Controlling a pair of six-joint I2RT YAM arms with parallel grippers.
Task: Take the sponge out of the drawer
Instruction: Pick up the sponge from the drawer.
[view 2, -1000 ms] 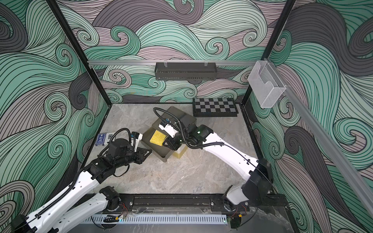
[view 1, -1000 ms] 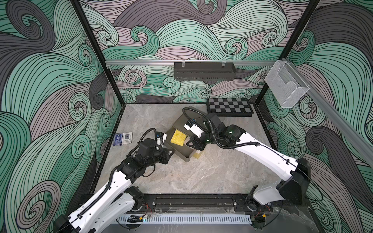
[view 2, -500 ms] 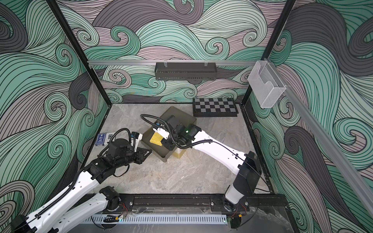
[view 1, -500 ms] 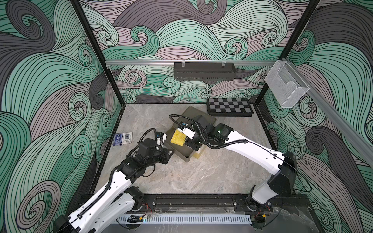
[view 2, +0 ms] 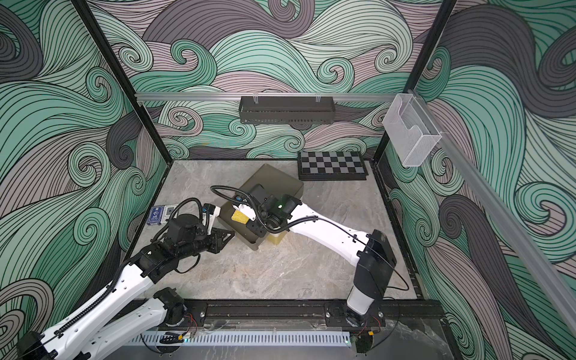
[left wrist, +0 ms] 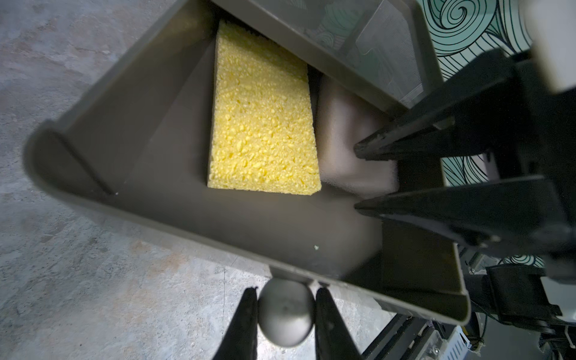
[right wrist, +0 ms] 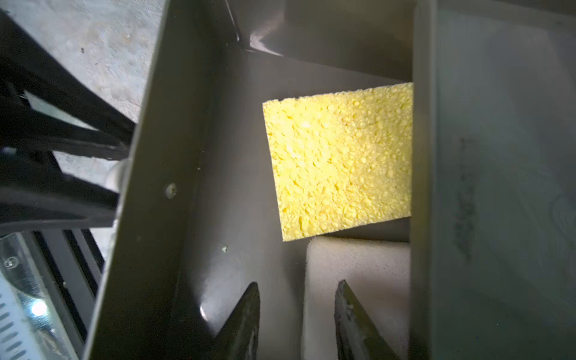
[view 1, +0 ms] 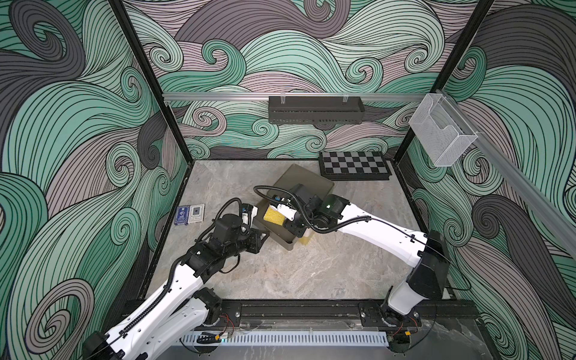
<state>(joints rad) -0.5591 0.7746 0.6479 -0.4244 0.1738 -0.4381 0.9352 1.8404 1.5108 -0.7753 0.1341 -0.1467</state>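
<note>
The wrist views best show the drawer's inside. The yellow sponge is seen flat on its floor, just ahead of the right pincer, one end tucked under the cabinet. That pincer is spread: one fingertip is over a pale sponge, the other beside it, and contact cannot be told. The left pincer is pinched on the knob. In both top views the right arm covers much of the drawer. A second yellow block is seen on the worktop, outside the drawer, to the right of the right pincer.
</note>
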